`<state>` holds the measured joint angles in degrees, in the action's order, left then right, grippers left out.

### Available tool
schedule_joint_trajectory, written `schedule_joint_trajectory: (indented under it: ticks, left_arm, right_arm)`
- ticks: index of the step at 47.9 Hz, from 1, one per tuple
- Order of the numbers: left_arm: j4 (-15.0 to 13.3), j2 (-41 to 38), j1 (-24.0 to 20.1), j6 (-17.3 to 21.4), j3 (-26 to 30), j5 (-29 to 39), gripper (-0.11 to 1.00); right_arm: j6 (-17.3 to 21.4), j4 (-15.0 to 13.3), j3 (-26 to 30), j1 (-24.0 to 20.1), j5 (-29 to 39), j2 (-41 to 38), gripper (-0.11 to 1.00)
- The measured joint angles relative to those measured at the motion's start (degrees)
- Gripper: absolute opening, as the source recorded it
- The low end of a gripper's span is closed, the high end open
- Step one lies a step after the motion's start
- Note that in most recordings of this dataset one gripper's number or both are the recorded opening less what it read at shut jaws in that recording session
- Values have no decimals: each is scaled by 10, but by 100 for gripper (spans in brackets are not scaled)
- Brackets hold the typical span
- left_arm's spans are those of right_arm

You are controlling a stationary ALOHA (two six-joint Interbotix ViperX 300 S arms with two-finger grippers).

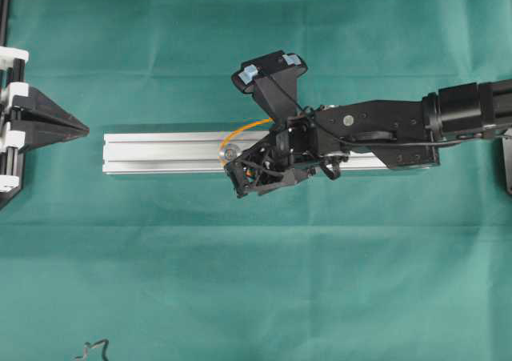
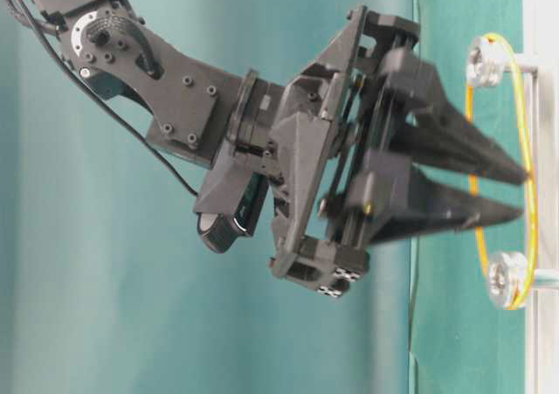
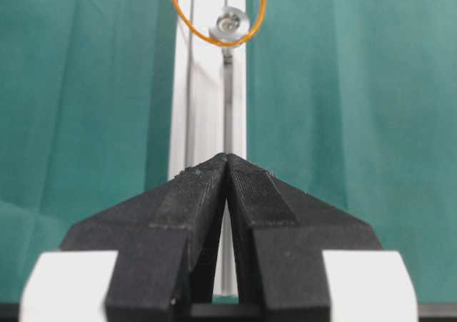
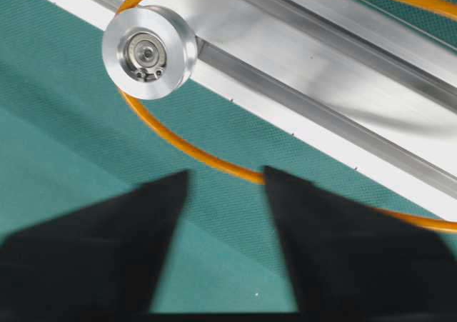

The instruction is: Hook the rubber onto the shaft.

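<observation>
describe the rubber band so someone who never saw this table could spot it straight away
Find the long aluminium rail lying across the middle of the green cloth. Near its centre, just beside the right hand, a thin orange rubber band loops around a round silver pulley. It is the only orange thing here, unlike the small dark wire squiggle at the cloth's bottom edge.

One aluminium rail [image 1: 160,153] lies on the green worktop [image 1: 256,281], and one orange rubber band [image 2: 524,132] runs around two round silver pulleys [image 2: 483,62] [image 2: 507,279], both of which show together only in the table-level view. There are two end effectors, the left end effector [image 1: 80,127] and the right end effector [image 4: 225,183], each with two dark fingers. One small dark squiggle of wire [image 1: 92,350] sits at the worktop's lower edge.
</observation>
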<state>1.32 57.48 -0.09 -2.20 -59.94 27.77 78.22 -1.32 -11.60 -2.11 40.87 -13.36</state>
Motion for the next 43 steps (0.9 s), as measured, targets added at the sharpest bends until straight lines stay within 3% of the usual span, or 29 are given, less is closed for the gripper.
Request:
schedule_joint_trajectory:
  ticks: [3, 6, 33, 43]
  left_arm:
    - [0, 0, 1, 0, 0, 0, 2]
    - [0, 0, 0, 0, 0, 0, 2]
    - [-1, 0, 0, 0, 0, 0, 2]
    - [0, 0, 1, 0, 0, 0, 2]
  right_arm:
    - [-1, -1, 0, 0, 0, 2, 89]
    - [-1, -3, 0, 0, 1, 4, 96]
    - [-6, -20, 0, 1, 12, 42, 91]
    - [-51, -42, 0, 8, 37, 93, 91]
